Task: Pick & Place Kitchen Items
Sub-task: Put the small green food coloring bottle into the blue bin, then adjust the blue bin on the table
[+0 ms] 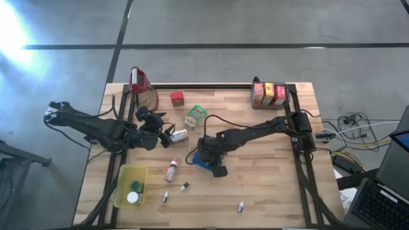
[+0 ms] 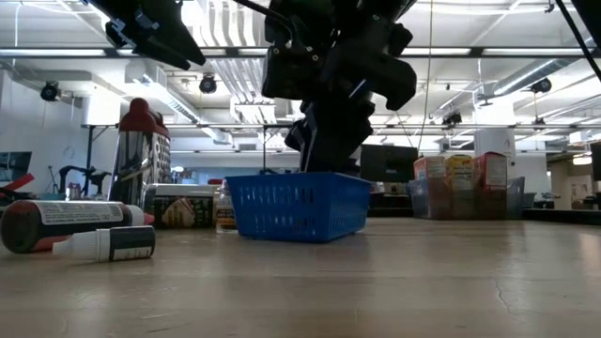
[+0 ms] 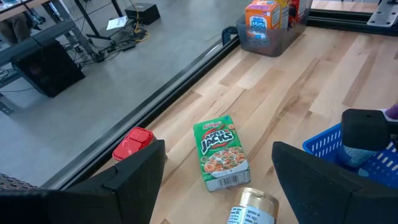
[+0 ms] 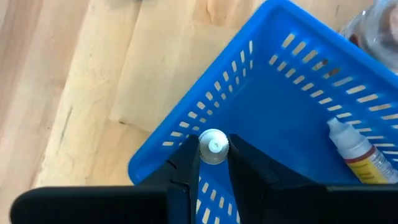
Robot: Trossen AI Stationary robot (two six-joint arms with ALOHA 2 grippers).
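My right gripper is shut on a small white-capped item over the near-left corner of the blue perforated tray. A small white-capped bottle lies on its side on the tray's floor. In the low view the right gripper dips behind the tray's wall. My left gripper hangs open and holds nothing. Beyond it a tin, a green cereal box and a red packet lie on the table. My right gripper pinches the round white cap between its two fingertips, coming steeply from above. Only the cap, seen end-on, shows. The fingers hide what lies under it. I cannot tell whether the item touches the tray.
A yellow tub with lids stands near the table's front left. Small bottles lie along the near side. A red-topped box grater stands at the far left. A clear bin of cartons stands at the far right.
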